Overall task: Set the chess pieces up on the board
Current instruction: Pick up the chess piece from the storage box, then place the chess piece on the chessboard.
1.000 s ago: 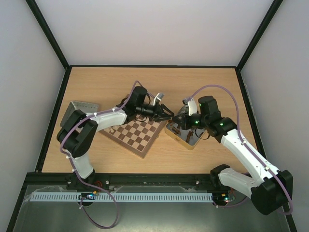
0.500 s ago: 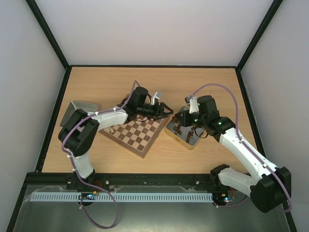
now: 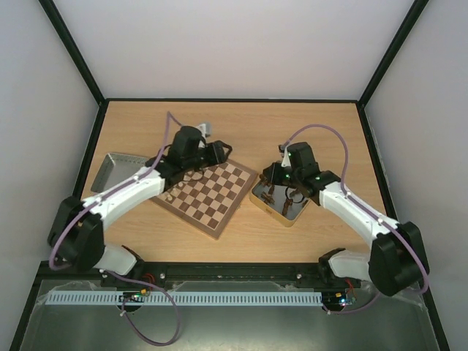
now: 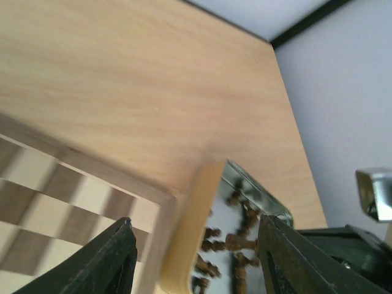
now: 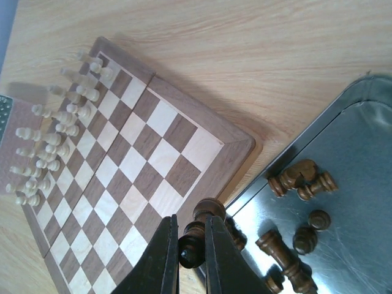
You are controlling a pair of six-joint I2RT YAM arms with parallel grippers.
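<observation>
The board (image 3: pixel 212 194) lies tilted at mid-table and also shows in the right wrist view (image 5: pixel 141 159). Several pale chess pieces (image 5: pixel 55 116) stand along its left side. Several dark pieces (image 5: pixel 300 177) lie in the shiny metal tin (image 3: pixel 292 212), which the left wrist view (image 4: pixel 245 208) also shows. My right gripper (image 5: pixel 191 245) is shut on a dark brown piece (image 5: pixel 202 229), held above the tin's edge by the board's right corner; in the top view it (image 3: pixel 272 186) hangs over the tin. My left gripper (image 4: pixel 196 263) is open and empty, above the board's far side (image 3: pixel 218 152).
A grey tray (image 3: pixel 117 167) sits at the left of the table, beside the board. Black frame rails border the table. Bare wood lies beyond the board and the tin.
My left arm has drawn back leftward from the board's right corner to its far side. My right gripper has shifted slightly left and farther over the tin, a dark piece in its jaws.
</observation>
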